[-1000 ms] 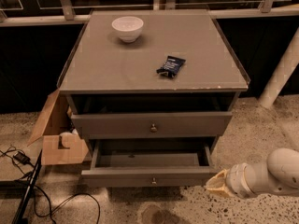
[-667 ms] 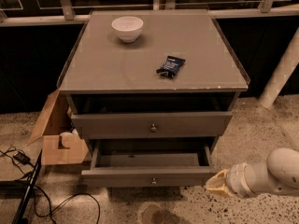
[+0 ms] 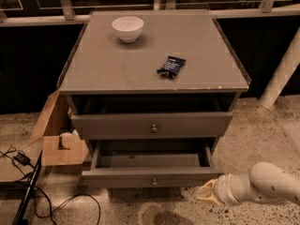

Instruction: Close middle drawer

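The middle drawer [image 3: 152, 177] is pulled far out, its shallow inside bare, with a small brass knob on its flat grey front. The top drawer [image 3: 152, 124] above it stands slightly out, showing a dark gap under the cabinet top. The lowest drawer is hidden beneath the open one. My gripper [image 3: 208, 194], a cream tip on a white arm, is low at the right, just off the middle drawer's front right corner and apart from it.
On the cabinet top [image 3: 103, 69] stand a white bowl [image 3: 127, 28] and a dark snack packet [image 3: 171, 66]. An open cardboard box [image 3: 58, 142] sits on the floor to the left, with black cables [image 3: 28, 186] beside it. A white post [image 3: 281, 74] leans at the right.
My gripper has shifted slightly down and to the left in the view. The drawers have not moved.
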`<state>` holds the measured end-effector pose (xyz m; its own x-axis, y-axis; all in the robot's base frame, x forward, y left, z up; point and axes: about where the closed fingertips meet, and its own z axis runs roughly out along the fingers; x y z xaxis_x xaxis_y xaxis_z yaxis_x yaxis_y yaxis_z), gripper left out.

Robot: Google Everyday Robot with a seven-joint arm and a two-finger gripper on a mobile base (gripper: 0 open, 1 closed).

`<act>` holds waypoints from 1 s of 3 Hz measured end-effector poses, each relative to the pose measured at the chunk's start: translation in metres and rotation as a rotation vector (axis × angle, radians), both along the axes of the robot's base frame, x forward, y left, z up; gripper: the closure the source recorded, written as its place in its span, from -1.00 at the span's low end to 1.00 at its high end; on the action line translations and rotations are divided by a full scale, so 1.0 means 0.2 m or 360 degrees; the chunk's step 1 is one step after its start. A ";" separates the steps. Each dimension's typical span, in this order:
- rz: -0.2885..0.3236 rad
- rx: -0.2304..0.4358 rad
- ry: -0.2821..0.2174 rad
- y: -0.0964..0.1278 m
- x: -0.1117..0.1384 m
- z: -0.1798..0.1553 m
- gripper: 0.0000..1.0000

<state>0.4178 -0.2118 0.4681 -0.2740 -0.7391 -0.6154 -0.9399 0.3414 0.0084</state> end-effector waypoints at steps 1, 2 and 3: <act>0.0072 0.0093 0.0012 0.12 0.03 -0.31 1.00; 0.0073 0.0093 0.0008 0.12 0.03 -0.31 1.00; 0.0105 0.0070 -0.0143 0.14 0.05 -0.33 1.00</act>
